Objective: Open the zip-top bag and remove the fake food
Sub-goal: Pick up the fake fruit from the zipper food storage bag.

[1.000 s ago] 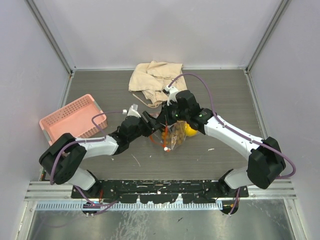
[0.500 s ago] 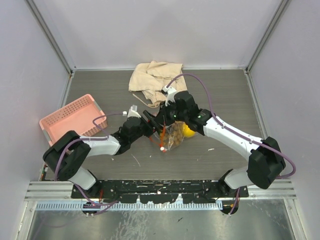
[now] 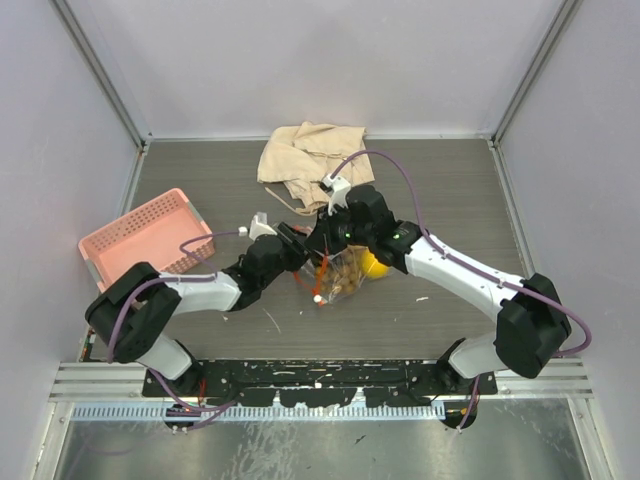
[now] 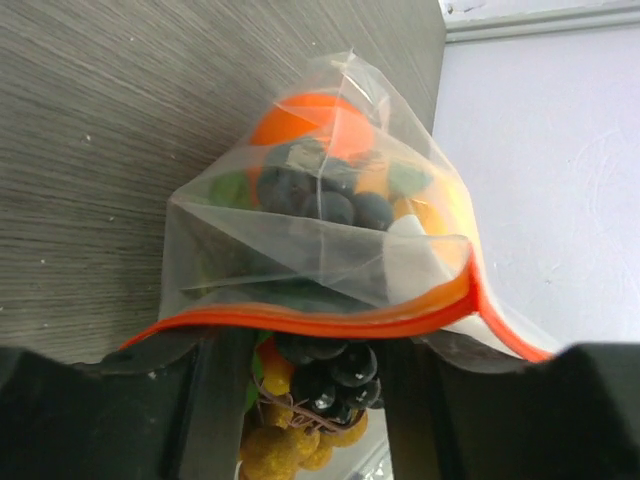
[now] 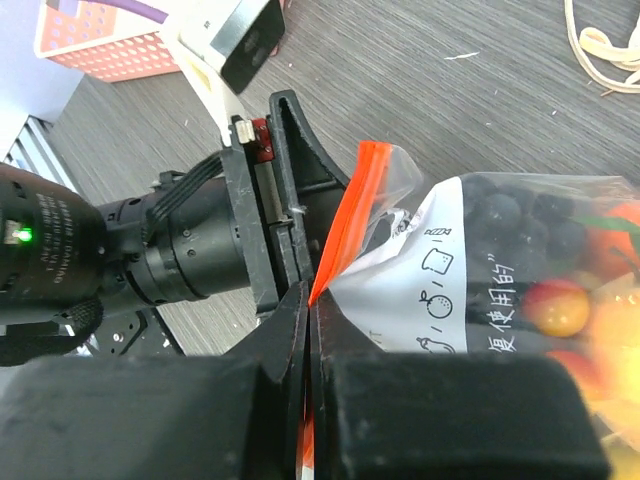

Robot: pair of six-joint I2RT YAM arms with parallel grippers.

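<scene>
Zip-top bag (image 5: pixel 480 260), orange zip strip (image 5: pixel 350 212) partly hidden between right jaws

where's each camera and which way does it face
Top external: above and behind the bases, looking down on left arm, right arm and the zip-top bag.
Left wrist: on the left arm, facing the bag's orange strip over the left gripper.
Right wrist: on the right arm, facing the strip pinched in the right gripper.
Shared: both wrist views show the bag's orange strip.

White left arm (image 3: pixel 200 290) and right arm (image 3: pixel 460 272) have black joints, purple cables (image 3: pixel 375 153) and black right tool (image 5: pixel 306 300).
</scene>
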